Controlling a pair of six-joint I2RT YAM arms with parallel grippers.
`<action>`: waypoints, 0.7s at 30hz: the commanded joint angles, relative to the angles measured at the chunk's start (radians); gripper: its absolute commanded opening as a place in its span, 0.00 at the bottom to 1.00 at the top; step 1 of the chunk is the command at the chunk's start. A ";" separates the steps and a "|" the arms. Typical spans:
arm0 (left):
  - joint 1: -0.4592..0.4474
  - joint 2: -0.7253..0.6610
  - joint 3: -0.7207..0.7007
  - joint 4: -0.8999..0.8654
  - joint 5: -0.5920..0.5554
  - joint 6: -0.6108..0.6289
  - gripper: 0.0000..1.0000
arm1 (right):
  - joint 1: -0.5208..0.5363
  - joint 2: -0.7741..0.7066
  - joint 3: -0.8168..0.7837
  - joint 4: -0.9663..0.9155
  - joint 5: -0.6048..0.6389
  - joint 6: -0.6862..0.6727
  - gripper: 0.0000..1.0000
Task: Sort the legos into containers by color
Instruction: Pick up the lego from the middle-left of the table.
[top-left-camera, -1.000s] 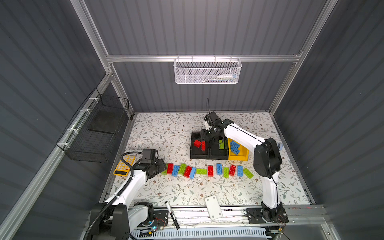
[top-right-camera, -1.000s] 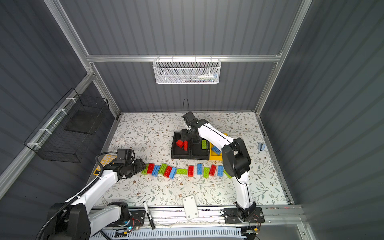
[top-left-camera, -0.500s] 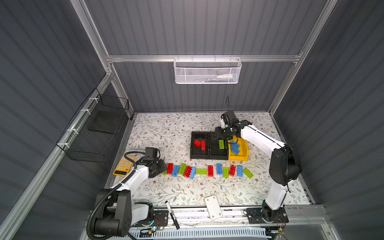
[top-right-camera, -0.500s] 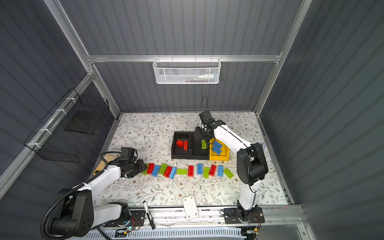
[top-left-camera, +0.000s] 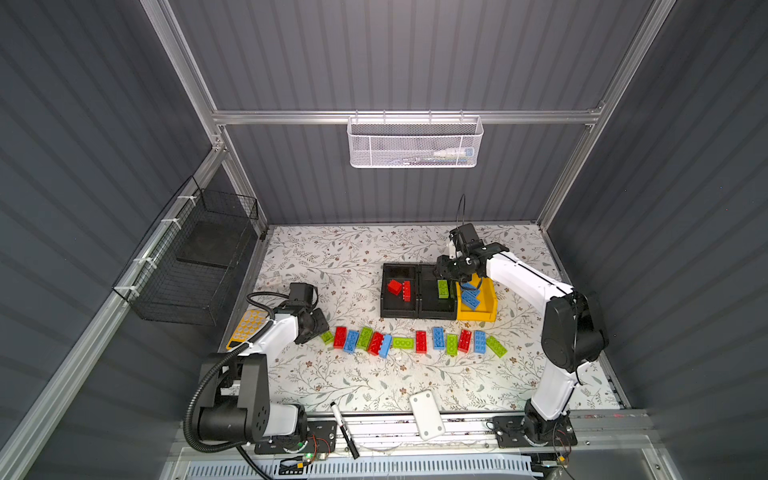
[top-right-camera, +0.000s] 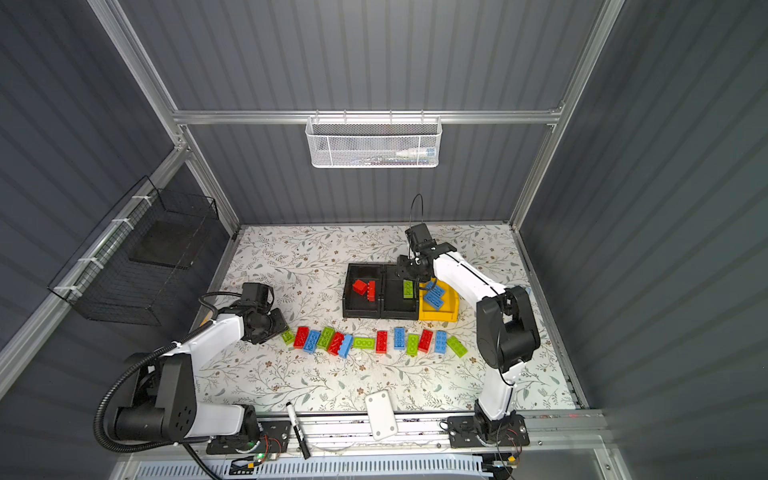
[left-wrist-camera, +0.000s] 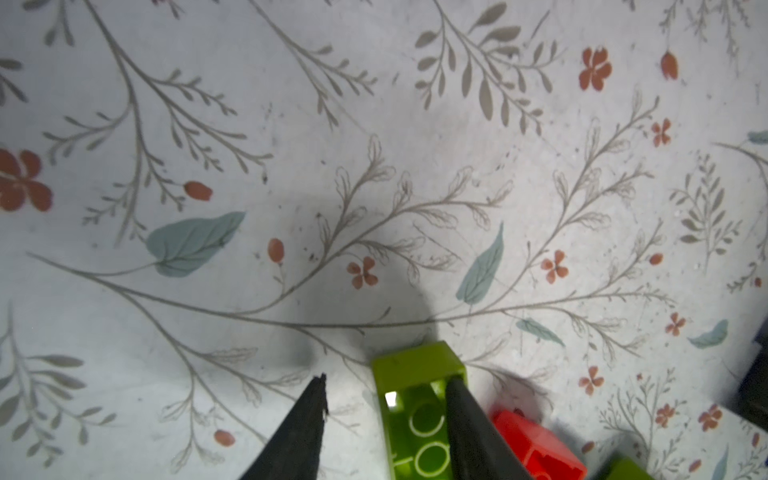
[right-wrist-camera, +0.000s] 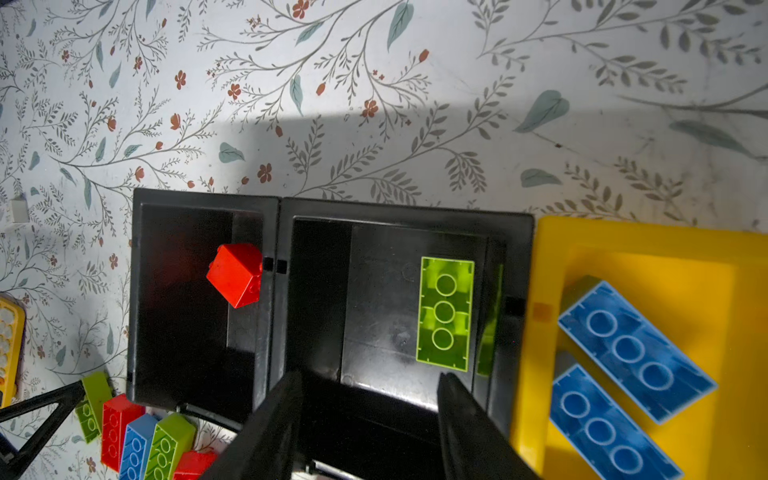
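Observation:
In the left wrist view my left gripper (left-wrist-camera: 386, 380) straddles the end of a lime green lego (left-wrist-camera: 415, 399). One finger (left-wrist-camera: 465, 415) touches it and a gap shows at the other, so the jaws are open. This lego (top-left-camera: 327, 336) is the left end of a row of several red, blue and green legos (top-left-camera: 419, 341). My right gripper (right-wrist-camera: 368, 380) hangs open and empty over the middle black container (right-wrist-camera: 407, 208), which holds a green lego (right-wrist-camera: 444, 313). The left black container (top-left-camera: 399, 266) holds red legos (top-left-camera: 400, 288). The yellow container (top-left-camera: 488, 303) holds blue legos (top-left-camera: 471, 297).
A yellow-orange calculator (top-left-camera: 247, 328) lies left of my left arm. A white card (top-left-camera: 426, 413) and a black marker (top-left-camera: 345, 428) lie at the front edge. A black wire basket (top-left-camera: 195, 266) hangs on the left wall and a white mesh basket (top-left-camera: 415, 141) on the back wall.
My right gripper has swung right from the left black container to the middle one. My left gripper's jaws have narrowed around the green lego at the row's left end.

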 joint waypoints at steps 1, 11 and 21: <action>0.005 -0.022 0.045 -0.004 0.006 0.011 0.56 | -0.004 -0.040 -0.010 -0.005 0.012 -0.008 0.55; -0.036 -0.141 -0.035 0.025 0.046 -0.158 0.66 | -0.006 -0.017 -0.025 0.016 -0.019 0.017 0.55; -0.079 -0.034 -0.060 0.112 0.028 -0.282 0.68 | -0.007 -0.040 -0.063 0.022 0.000 0.012 0.55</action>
